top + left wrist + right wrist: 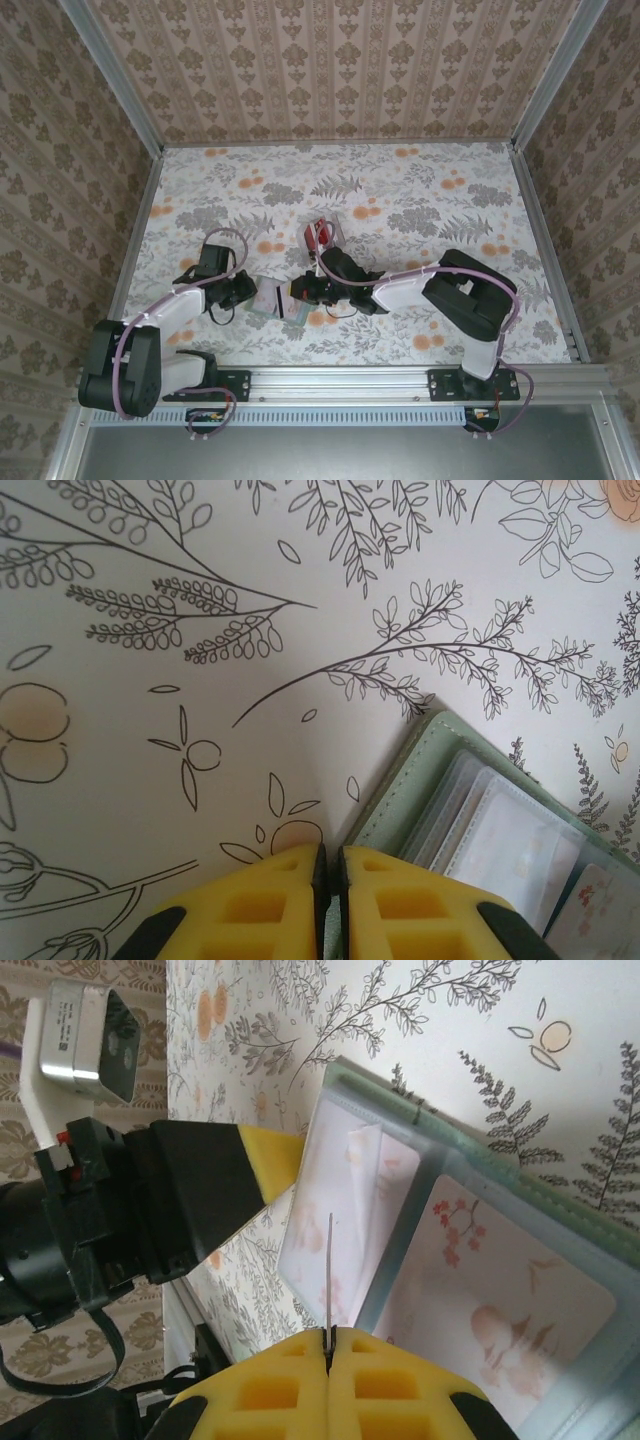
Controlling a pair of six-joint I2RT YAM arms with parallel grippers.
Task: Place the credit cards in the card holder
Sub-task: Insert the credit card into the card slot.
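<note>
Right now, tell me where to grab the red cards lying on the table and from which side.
Take the credit cards by the far edge of the pile, coming down from above with the claw across their narrow width. They lie flat on the table, so a side approach likely finds nothing to pinch, and the right arm crowds their near side.

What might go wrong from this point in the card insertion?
The card in the right gripper is pinched by one edge only, so it may pivot or miss the pocket. The left gripper grips just the edge of the card holder, which may slip.
</note>
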